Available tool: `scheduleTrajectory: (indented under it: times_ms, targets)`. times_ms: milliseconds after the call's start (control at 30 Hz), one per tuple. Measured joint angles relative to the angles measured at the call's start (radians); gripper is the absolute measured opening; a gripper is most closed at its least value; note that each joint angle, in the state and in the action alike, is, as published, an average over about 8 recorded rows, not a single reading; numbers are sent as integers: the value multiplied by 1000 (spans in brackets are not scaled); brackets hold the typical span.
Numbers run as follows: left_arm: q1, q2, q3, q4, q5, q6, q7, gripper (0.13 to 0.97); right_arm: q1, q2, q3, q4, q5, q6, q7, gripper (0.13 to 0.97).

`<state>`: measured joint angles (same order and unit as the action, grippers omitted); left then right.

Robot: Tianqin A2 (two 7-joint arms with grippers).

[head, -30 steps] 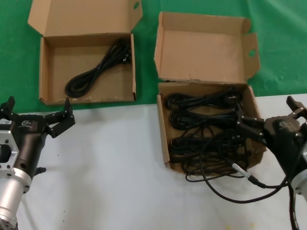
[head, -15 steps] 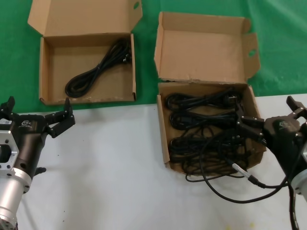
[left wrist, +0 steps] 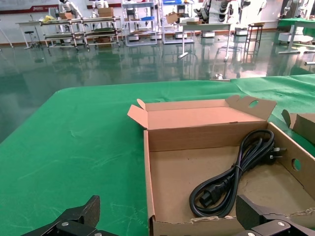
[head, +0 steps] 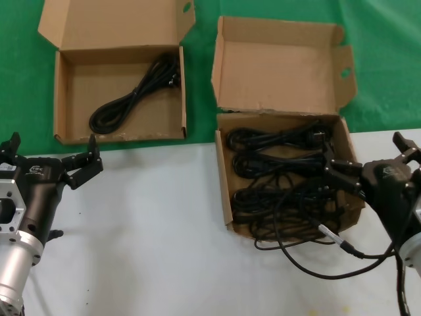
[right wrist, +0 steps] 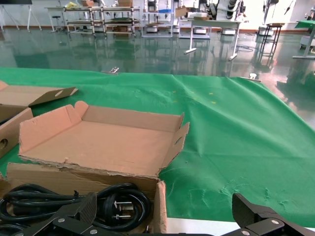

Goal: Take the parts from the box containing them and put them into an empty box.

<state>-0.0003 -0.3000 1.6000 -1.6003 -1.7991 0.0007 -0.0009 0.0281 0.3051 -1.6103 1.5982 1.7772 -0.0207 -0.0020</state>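
Though piled high, cables (head: 283, 181) boxed (head: 224, 197)

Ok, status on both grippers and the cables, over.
Left gripper open, empty, by the wide box. Right gripper open at the full box's edge, holding nothing. One cable in the wide box; bundles remain. Nothing blocking.

A glossy green floor (left wrist: 123, 64) reflects light beneath distant metal shelving racks (left wrist: 64, 32).
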Motion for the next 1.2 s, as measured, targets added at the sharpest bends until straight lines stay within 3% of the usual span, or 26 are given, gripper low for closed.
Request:
scheduleTrajectory:
  times_ms: [1200]
  targets:
    - [0, 0, 0, 0, 0, 0, 0, 966, 0, 0, 0, 0, 0, 0, 0, 966]
